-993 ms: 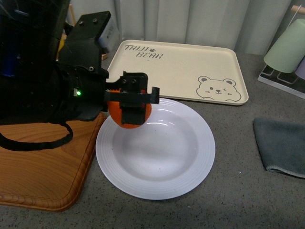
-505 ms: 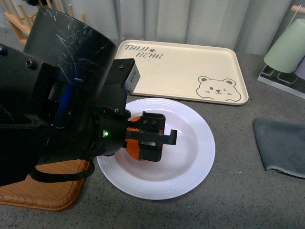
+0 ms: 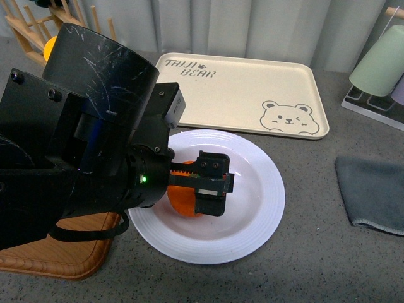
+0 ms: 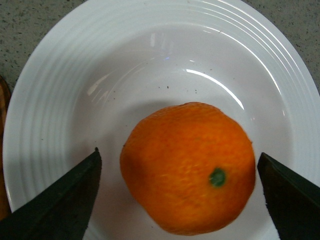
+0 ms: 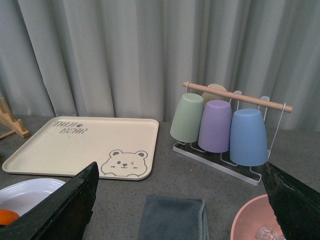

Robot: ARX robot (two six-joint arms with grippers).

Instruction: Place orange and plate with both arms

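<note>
A grey speckled worktop [image 3: 315, 265] runs back to a pale pleated curtain [image 5: 125, 50]. Along the far edge lies a beige tray [image 3: 240, 95] printed with a bear face and lettering. In the far right corner a white wire rack [image 5: 220, 156] with a wooden bar holds upturned cups: green cup [image 5: 187, 117], purple cup [image 5: 216, 125] and blue cup [image 5: 248, 136]. A folded grey cloth [image 3: 372, 192] sits by the right edge, with a pink bowl [image 5: 255, 222] beside it. A wooden cutting board [image 3: 57, 243] fills the near left corner. A wooden slatted rack [image 3: 25, 28] stands in the far left corner.

round bright orange fruit [image 3: 180, 202]: mostly hidden behind black left end effector [image 3: 202, 190] | folded grey cloth [image 3: 372, 192]: cut off at edge
</note>
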